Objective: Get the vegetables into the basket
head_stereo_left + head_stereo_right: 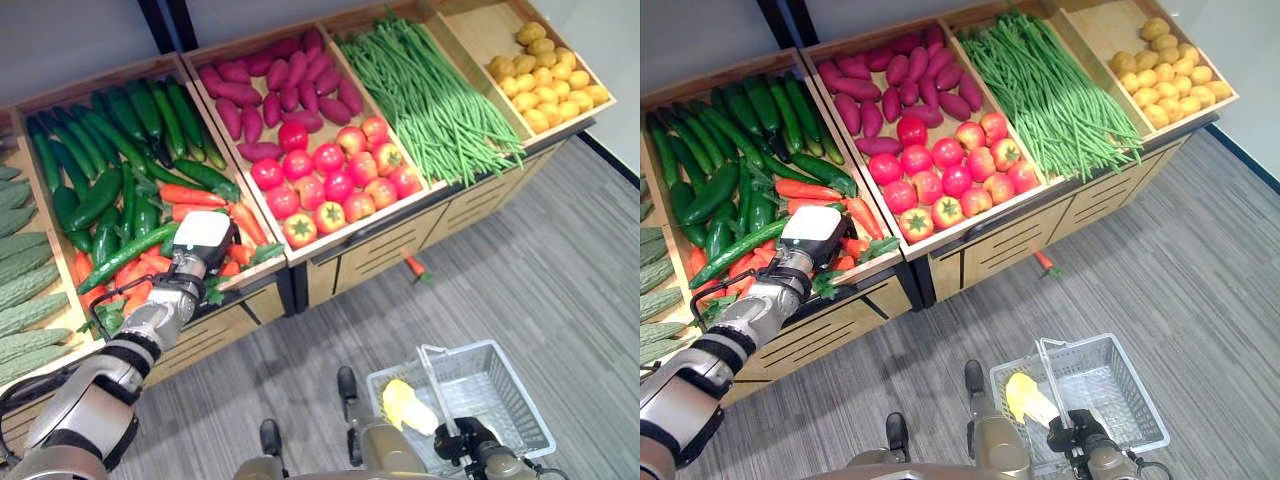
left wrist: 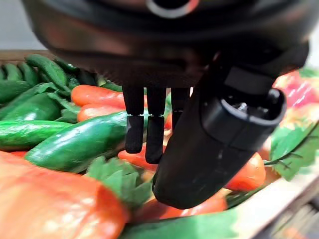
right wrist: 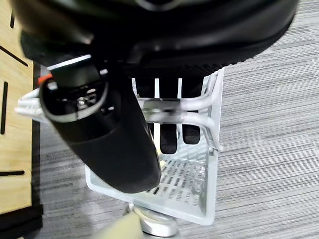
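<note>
A slanted wooden produce stand (image 1: 330, 245) carries the vegetables in side-by-side bins. From the robot's left: bumpy pale-green gourds (image 1: 22, 260), cut off at the frame edge; a bin with dark cucumbers (image 1: 95, 150) at the back and orange carrots (image 1: 190, 200) at the front; a bin with purple sweet potatoes (image 1: 265, 85) behind red tomatoes (image 1: 335, 180); a bin of long green beans (image 1: 430, 100); and a bin of yellow potatoes (image 1: 545, 75). The heaps overlap too much for a firm count of each.

The left hand (image 1: 192, 262) hangs over the carrots at the front of the second bin. In its wrist view the fingers (image 2: 144, 132) point down, straight and nearly closed against the thumb, their tips just above a carrot (image 2: 149, 159) beside a cucumber (image 2: 79, 142); they grip nothing.

One light grey plastic basket (image 1: 500, 385) stands low above the grey floor (image 1: 520, 260), its handle (image 3: 174, 112) wrapped by the curled fingers of the right hand (image 1: 1085, 435). One yellow item (image 1: 1025, 398) lies inside; its kind is hard to make out. One carrot (image 1: 415, 266) lies on the floor at the foot of the stand.
</note>
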Robot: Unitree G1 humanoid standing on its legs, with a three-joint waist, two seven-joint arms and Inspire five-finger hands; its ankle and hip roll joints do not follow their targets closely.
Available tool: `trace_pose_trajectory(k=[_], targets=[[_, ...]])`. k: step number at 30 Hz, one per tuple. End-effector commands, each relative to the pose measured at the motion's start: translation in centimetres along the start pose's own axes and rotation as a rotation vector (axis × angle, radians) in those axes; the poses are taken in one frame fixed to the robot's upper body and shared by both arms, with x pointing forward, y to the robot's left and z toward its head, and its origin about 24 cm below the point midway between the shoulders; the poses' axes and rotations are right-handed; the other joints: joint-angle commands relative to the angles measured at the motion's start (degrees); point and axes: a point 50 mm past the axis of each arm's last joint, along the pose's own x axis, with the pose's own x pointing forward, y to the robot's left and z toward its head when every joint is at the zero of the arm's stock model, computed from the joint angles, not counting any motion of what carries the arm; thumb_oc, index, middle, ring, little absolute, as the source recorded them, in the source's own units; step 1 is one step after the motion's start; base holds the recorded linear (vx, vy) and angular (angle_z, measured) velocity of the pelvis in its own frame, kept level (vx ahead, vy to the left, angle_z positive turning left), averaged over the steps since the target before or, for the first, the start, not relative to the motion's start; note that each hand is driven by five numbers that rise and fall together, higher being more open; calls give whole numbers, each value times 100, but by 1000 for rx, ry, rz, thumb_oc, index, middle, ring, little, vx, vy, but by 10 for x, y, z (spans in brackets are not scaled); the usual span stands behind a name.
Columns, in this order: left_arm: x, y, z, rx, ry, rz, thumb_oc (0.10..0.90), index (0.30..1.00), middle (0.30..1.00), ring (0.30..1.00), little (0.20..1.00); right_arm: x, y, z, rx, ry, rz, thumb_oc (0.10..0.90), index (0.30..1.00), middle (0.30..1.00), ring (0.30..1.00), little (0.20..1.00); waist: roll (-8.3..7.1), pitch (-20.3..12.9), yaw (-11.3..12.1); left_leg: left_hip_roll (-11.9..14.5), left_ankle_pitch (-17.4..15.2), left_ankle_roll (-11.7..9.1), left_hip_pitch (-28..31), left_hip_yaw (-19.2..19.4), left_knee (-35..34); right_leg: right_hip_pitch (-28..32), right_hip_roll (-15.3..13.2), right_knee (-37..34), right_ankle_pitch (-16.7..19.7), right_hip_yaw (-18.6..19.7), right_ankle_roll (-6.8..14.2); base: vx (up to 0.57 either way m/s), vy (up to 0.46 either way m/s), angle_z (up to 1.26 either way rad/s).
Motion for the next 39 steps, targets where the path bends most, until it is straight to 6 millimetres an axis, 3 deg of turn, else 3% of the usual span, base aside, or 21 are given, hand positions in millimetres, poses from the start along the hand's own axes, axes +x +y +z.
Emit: trace_pose_trajectory(k=[1, 8, 11, 12, 13, 14, 15, 16, 18, 19, 20, 31, 37, 39], targets=[[7, 83, 2, -103, -88, 426, 400, 300, 300, 300, 300, -2, 1, -3, 44, -23, 3, 400, 300, 300, 300, 300, 21, -70, -12, 181, -186, -91, -15, -353, 13, 365, -531, 16, -484, 238, 728, 23, -4, 8], [-11, 90, 3, -295, -76, 565, 400, 300, 300, 300, 300, -3, 6, -9, 33, -13, 14, 400, 300, 300, 300, 300, -9, -189, -29, 161, -227, -87, 71, -331, 13, 423, -542, 18, -497, 250, 726, 6, 3, 2], [-17, 90, 11, -543, -88, 636, 400, 300, 300, 300, 300, -4, 6, -10, 26, -12, 12, 400, 300, 300, 300, 300, -38, -253, -54, 149, -234, -88, 90, -317, 13, 446, -544, 14, -498, 266, 726, 0, 0, 0], [-17, 90, 11, -545, -87, 636, 400, 300, 300, 300, 300, -4, 6, -10, 25, -12, 11, 400, 300, 300, 300, 300, -31, -255, -56, 149, -236, -88, 92, -315, 13, 447, -543, 15, -499, 267, 726, 19, 15, -5], [-19, 87, 18, -843, -103, 645, 400, 300, 300, 300, 300, -3, 1, -8, 20, -19, -8, 400, 300, 300, 300, 300, -35, -292, -86, 152, -222, -80, 117, -299, 13, 456, -549, 14, -489, 284, 722, 16, 12, -5], [-19, 87, 18, -846, -103, 643, 400, 300, 300, 300, 300, -3, 1, -8, 20, -19, -8, 400, 300, 300, 300, 300, -31, -294, -88, 153, -224, -80, 119, -299, 13, 457, -547, 15, -490, 284, 722, 30, 16, -8], [-20, 82, 21, -1090, -126, 630, 400, 300, 300, 300, 300, -3, -2, -8, 16, -21, -16, 400, 300, 300, 300, 300, -34, -308, -102, 148, -215, -80, 137, -288, 13, 471, -550, 16, -480, 298, 718, 17, 5, -6], [-20, 83, 20, -1092, -127, 628, 400, 300, 300, 300, 300, -3, -2, -8, 16, -21, -16, 400, 300, 300, 300, 300, -30, -306, -102, 150, -217, -81, 141, -288, 13, 475, -549, 16, -482, 298, 718, 25, 7, -7], [-21, 77, 21, -1292, -144, 603, 400, 300, 300, 300, 300, -4, -3, -8, 12, -23, -15, 400, 300, 300, 300, 300, -23, -319, -117, 149, -213, -82, 159, -282, 13, 484, -549, 19, -480, 304, 716, 28, 6, -5], [-24, 65, 24, -1475, -150, 559, 400, 300, 300, 300, 300, -4, -3, -9, 9, -29, -8, 400, 300, 300, 300, 300, -22, -348, -137, 161, -216, -83, 184, -274, 13, 497, -547, 23, -489, 316, 711, 49, 4, -1], [-26, 58, 26, -1525, -153, 521, 400, 300, 300, 300, 300, -4, -3, -11, 10, -22, -7, 400, 300, 300, 300, 300, -15, -373, -135, 167, -222, -82, 204, -269, 13, 518, -548, 19, -498, 317, 711, 50, -1, 0], [-37, 40, 31, -1601, -172, 403, 400, 300, 300, 300, 300, -7, 0, -23, 42, 13, 6, 400, 300, 300, 300, 300, 11, -448, -157, 135, -325, -15, 512, -97, 13, 653, -547, 85, -576, 461, 729, 21, 9, -3], [-34, 48, 41, -1621, -250, 367, 400, 300, 300, 300, 300, -6, -7, -20, 77, 4, -13, 400, 300, 300, 300, 300, -110, -237, -235, 16, -780, 72, 75, 3, 1156, 506, -618, 407, -605, 707, 745, -60, 56, -18], [-31, 50, 48, -1661, -287, 350, 400, 300, 300, 300, 300, -6, -10, -18, 100, -5, -27, 400, 300, 300, 300, 300, -138, -123, -353, -70, -915, 193, 45, 240, 1249, 264, -590, 610, -451, 1006, 901, -117, 180, -23]])
